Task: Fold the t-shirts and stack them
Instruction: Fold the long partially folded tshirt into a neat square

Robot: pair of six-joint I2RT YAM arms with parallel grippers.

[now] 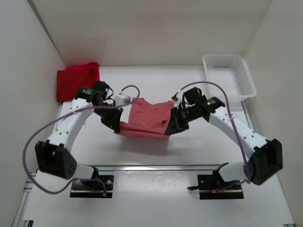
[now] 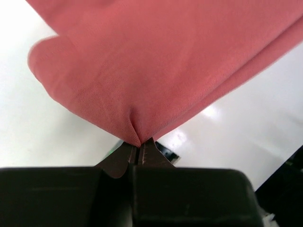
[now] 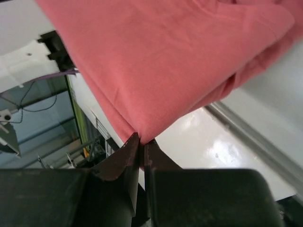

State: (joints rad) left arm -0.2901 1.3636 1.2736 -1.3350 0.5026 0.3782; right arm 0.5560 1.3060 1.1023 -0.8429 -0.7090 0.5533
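Note:
A faded salmon pink t-shirt (image 1: 144, 120) is held up between my two arms at the middle of the table. My left gripper (image 1: 114, 125) is shut on its near left corner, and the cloth (image 2: 156, 66) bunches into the closed fingertips (image 2: 138, 145). At the shirt's near right corner my right gripper (image 1: 171, 128) is shut too, pinching the fabric (image 3: 161, 56) at its tips (image 3: 142, 141). The far edge of the shirt rests on the table. A bright red t-shirt (image 1: 78, 80) lies bunched at the far left corner, with a darker fold in it.
A white mesh basket (image 1: 229, 74) stands at the far right corner of the table. White walls close in the left, far and right sides. Purple cables (image 1: 33, 142) loop off both arms. The metal rail (image 1: 156, 167) with the arm bases runs along the near edge.

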